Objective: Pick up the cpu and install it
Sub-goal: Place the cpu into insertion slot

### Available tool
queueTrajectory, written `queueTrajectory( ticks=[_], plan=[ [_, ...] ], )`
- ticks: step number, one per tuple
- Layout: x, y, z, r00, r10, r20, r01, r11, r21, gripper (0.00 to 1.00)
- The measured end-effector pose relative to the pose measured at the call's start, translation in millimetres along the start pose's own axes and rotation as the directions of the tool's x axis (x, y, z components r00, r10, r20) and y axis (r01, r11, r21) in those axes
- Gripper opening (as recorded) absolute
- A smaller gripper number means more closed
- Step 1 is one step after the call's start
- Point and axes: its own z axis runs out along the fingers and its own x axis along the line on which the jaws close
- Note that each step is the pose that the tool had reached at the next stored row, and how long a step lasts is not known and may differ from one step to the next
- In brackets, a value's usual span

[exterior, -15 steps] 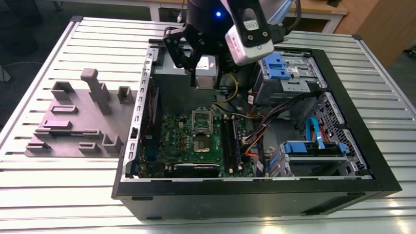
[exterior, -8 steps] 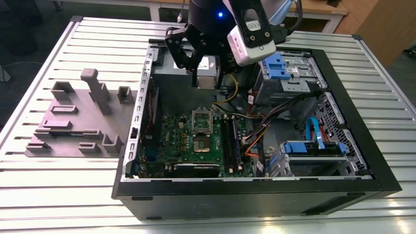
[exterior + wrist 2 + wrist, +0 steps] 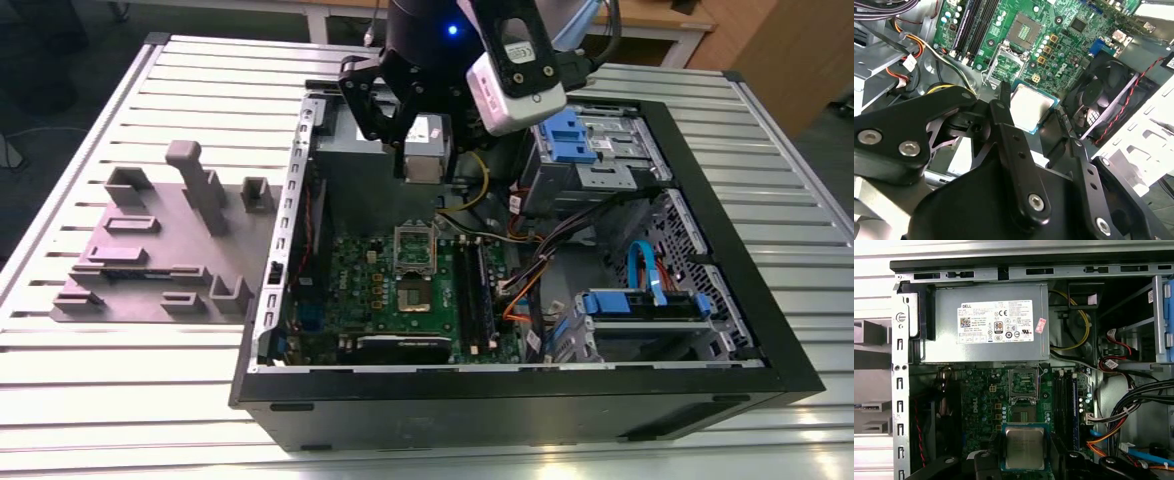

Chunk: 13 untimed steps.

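The cpu (image 3: 1025, 446) is a flat square chip with a silver top on a green rim, and my gripper (image 3: 1025, 452) is shut on it, one black finger on each side. In the second wrist view the cpu (image 3: 1032, 106) sits between the fingertips of the gripper (image 3: 1032, 114), hanging above the green motherboard (image 3: 1064, 45). The open socket (image 3: 1023, 385) lies on the motherboard (image 3: 981, 405), a little beyond the chip. In the exterior view the gripper (image 3: 424, 160) hovers inside the open computer case (image 3: 534, 385), over its far end and above the socket (image 3: 414, 250).
A grey power supply (image 3: 989, 322) fills the case's far corner. Memory slots (image 3: 1068, 400), bundled cables (image 3: 1134, 405) and blue drive bays (image 3: 641, 300) lie beside the board. A black fan (image 3: 1109, 100) sits at the case wall. A grey fixture block (image 3: 160, 240) stands outside on the slatted table.
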Motion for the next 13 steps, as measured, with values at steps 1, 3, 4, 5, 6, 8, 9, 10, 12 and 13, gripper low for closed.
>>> queueTrajectory(
  ticks=[1, 3, 4, 5, 6, 8, 9, 10, 12, 13],
  plan=[
    [0.0, -0.2, 0.9, 1.0000, 0.000, 0.0002, 0.000, 1.0000, -0.0004, 0.47],
    [-0.1, -0.4, 4.1, 1.0000, 0.000, -0.0008, 0.000, 1.0000, 0.0003, 0.47],
    [-0.2, -0.4, 5.9, 1.0000, 0.000, -0.0009, 0.000, 1.0000, 0.0004, 0.47],
    [-0.2, -0.5, 7.7, 1.0000, 0.000, -0.0011, 0.000, 1.0000, 0.0006, 0.47],
    [-0.3, -0.5, 9.5, 1.0000, 0.000, -0.0010, 0.000, 1.0000, 0.0006, 0.47],
    [-0.5, -0.7, 12.8, 1.0000, 0.000, -0.0027, 0.000, 1.0000, 0.0007, 0.47],
    [-0.5, -0.7, 14.0, 1.0000, 0.000, -0.0042, 0.000, 1.0000, 0.0010, 0.47],
    [-0.6, -0.8, 15.6, 1.0000, 0.000, -0.0073, 0.000, 1.0000, 0.0009, 0.47],
    [-0.6, -0.8, 16.4, 0.9999, 0.000, -0.0118, 0.000, 1.0000, 0.0014, 0.47],
    [-0.6, -0.8, 16.4, 0.9999, 0.000, -0.0118, 0.000, 1.0000, 0.0015, 0.47]
  ],
)
